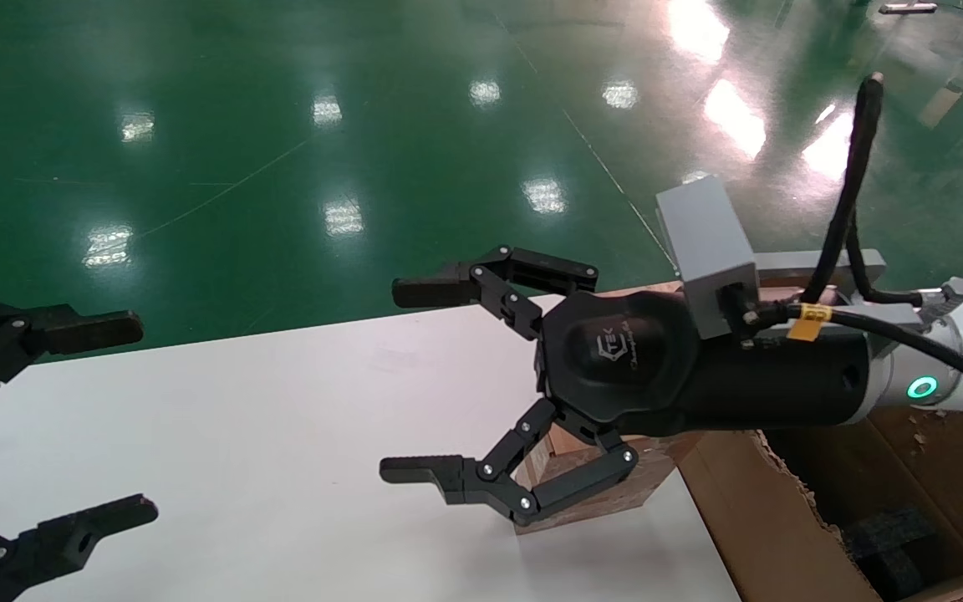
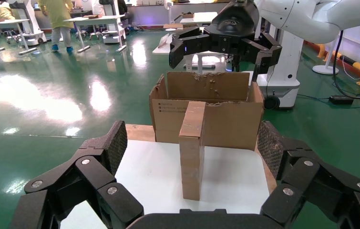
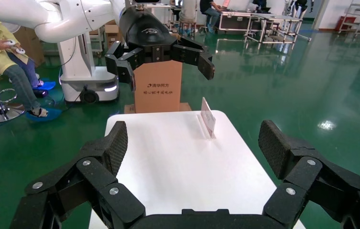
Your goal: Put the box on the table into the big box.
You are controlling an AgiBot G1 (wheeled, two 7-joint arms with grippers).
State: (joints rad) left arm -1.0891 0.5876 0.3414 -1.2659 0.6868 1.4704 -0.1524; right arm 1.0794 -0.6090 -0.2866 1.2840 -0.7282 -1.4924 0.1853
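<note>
The small brown box [image 1: 607, 493] stands on edge on the white table [image 1: 281, 435], near the table's right edge and close to the big carton [image 1: 782, 518]. In the head view it is mostly hidden under my right gripper [image 1: 410, 380], which hovers above it, open and empty, fingers pointing left. The left wrist view shows the box [image 2: 192, 148] upright in front of the torn-edged carton [image 2: 225, 119], with the right gripper [image 2: 220, 57] high above. My left gripper [image 1: 122, 418] is open and empty over the table's left end. Black foam [image 1: 891, 543] lies inside the carton.
A small upright card stand [image 3: 208, 117] sits on the table [image 3: 178, 157] toward its far side. A tall printed brown box [image 3: 158, 88] stands on the floor beyond the table's left end. Green floor lies all around, with a robot base [image 2: 282, 90] behind the carton.
</note>
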